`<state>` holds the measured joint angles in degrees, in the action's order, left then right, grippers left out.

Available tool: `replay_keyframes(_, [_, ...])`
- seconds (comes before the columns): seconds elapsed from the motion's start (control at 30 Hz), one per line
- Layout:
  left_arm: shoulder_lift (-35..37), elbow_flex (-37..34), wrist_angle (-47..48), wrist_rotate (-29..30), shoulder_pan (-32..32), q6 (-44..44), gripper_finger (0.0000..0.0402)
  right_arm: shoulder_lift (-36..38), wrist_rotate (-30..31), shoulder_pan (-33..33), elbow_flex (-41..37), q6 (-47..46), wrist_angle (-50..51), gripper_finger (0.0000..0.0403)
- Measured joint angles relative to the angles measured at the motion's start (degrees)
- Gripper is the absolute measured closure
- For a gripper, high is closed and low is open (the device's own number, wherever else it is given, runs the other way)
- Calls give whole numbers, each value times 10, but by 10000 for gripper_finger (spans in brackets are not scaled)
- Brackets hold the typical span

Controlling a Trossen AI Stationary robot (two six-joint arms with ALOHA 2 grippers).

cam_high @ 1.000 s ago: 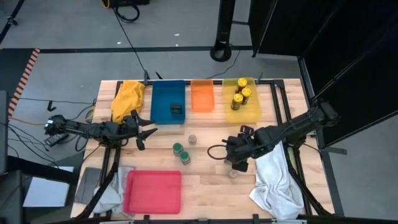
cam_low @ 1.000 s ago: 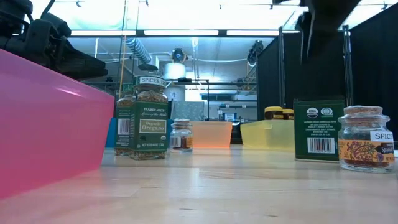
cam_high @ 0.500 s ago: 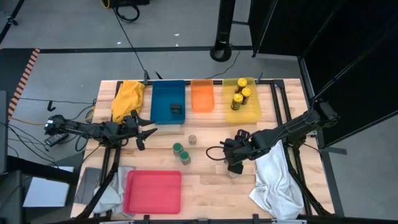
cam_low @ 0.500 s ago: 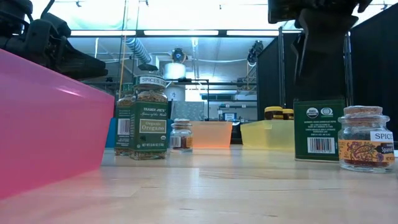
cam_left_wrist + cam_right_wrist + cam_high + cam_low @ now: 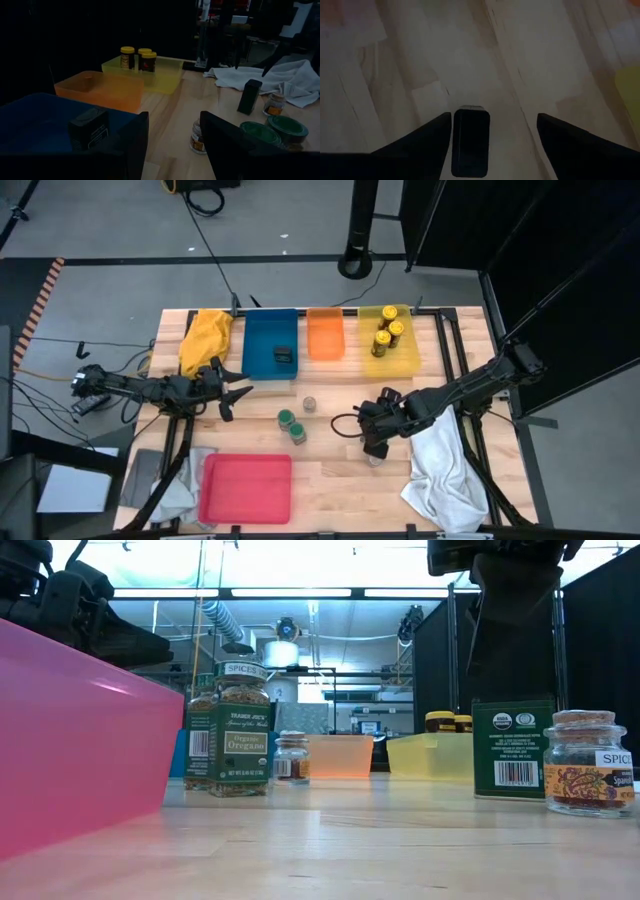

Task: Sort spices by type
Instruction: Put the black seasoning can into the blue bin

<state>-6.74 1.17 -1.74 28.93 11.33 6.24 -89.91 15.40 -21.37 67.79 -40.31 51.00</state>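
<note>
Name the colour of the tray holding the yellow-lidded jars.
Yellow: the tray is translucent yellow, shown best in the high view.

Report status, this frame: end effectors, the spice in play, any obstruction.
Right end effector open above the black spice box, not gripping. Left end effector open, waiting near the blue tray. Grey-topped jar stands beside the box.

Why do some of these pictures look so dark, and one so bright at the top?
Left wrist view: dim throughout, though the yellow-lidded jars still read. Right wrist view: murky and soft, the black box between open fingers. Low view: ceiling lights glare, leaving the right gripper a dark silhouette. High view: evenly lit.
</note>
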Motion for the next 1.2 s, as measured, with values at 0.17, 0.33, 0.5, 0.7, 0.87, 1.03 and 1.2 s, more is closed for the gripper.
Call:
replay_keyframes(0.17, [0, 0, 0, 0, 0, 0, 218, 0, -4, -1, -38, -6, -37, 103])
replay_keyframes(0.33, [0, 0, 0, 0, 0, 0, 218, 0, -27, -1, -82, -21, -78, 105])
replay_keyframes(0.5, [0, 0, 0, 0, 0, 0, 218, 0, -33, -1, -99, -28, -90, 104])
replay_keyframes(0.7, [0, 0, 0, 0, 0, 0, 218, 0, -38, -1, -122, -33, -109, 122])
replay_keyframes(0.87, [0, 0, 0, 0, 0, 0, 218, 0, -38, 0, -130, -36, -108, 175])
replay_keyframes(1.03, [0, 0, 0, 0, 0, 0, 218, 0, -38, 1, -130, -21, -112, 260])
replay_keyframes(1.2, [0, 0, 0, 0, 0, 0, 218, 0, -38, 1, -130, -10, -115, 273])
